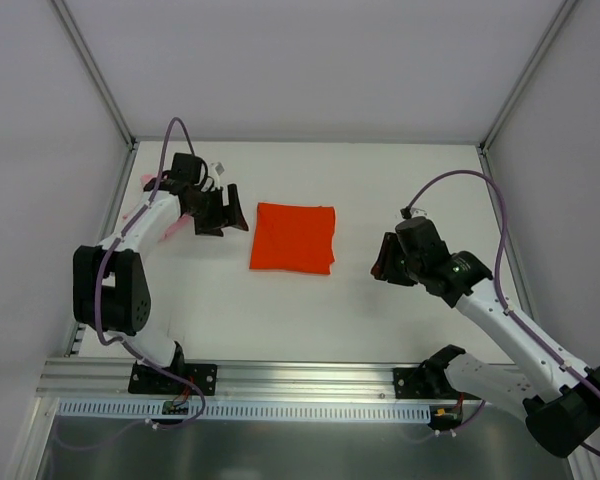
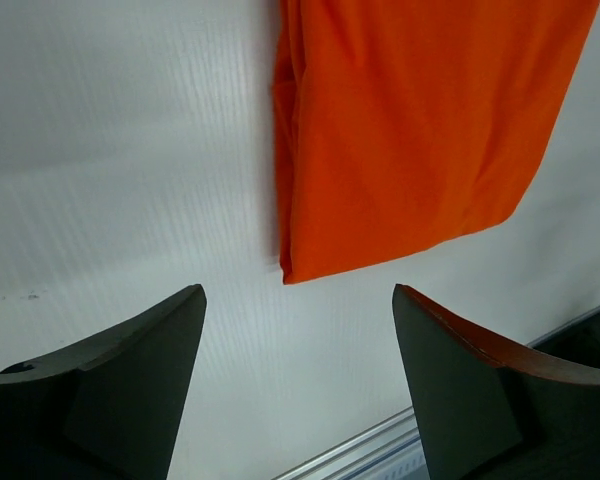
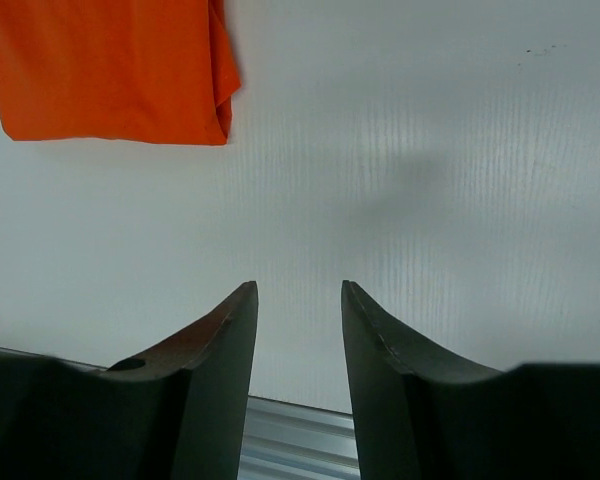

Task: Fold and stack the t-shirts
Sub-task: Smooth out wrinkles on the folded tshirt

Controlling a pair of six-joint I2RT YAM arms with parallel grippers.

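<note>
Top external view: we find the orange-red tee (image 1: 293, 237) folded at centre, left gripper (image 1: 230, 212) at its nine o'clock wide open, right gripper (image 1: 380, 262) at three o'clock half open, both empty; next, fetching the pink tee (image 1: 176, 227), apparently under the left arm (image 1: 140, 232).

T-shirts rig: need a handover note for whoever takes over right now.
Grippers: left gripper open and empty, just left of the orange tee; right gripper open and empty, off to its right.
Done: orange tee folded into a flat rectangle, lying between them.
Pink tee: far left, mostly hidden under the left arm; fold state unclear.
To do: fold pink tee, stack the two.
</note>
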